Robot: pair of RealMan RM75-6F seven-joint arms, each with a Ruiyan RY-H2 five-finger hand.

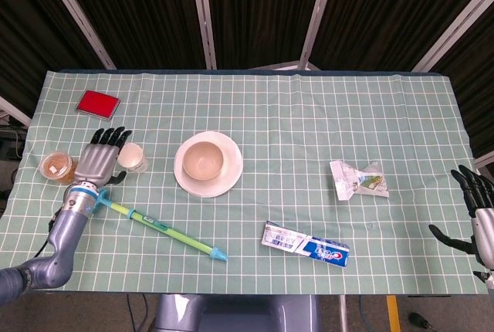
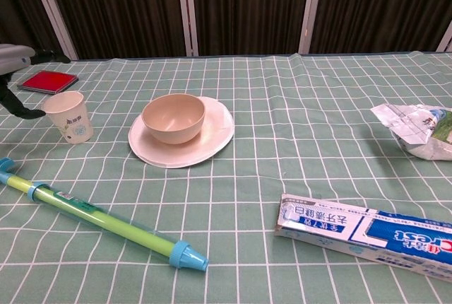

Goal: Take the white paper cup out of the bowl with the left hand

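Note:
The white paper cup (image 1: 132, 157) (image 2: 68, 116) stands upright on the checked cloth, left of the beige bowl (image 1: 202, 160) (image 2: 173, 117) and its white plate (image 1: 229, 178) (image 2: 216, 138). My left hand (image 1: 99, 161) (image 2: 15, 67) is just left of the cup with its fingers spread and nothing in it; a small gap shows between hand and cup in the chest view. The bowl is empty. My right hand (image 1: 478, 208) hangs open off the table's right edge, seen only in the head view.
A green and blue tube (image 1: 164, 229) (image 2: 106, 223) lies in front of the cup. An amber cup (image 1: 57, 167) sits left of my left hand, a red card (image 1: 98, 103) (image 2: 47, 80) behind it. A toothpaste box (image 1: 306, 244) (image 2: 367, 234) and a crumpled wrapper (image 1: 357, 180) (image 2: 417, 130) lie right.

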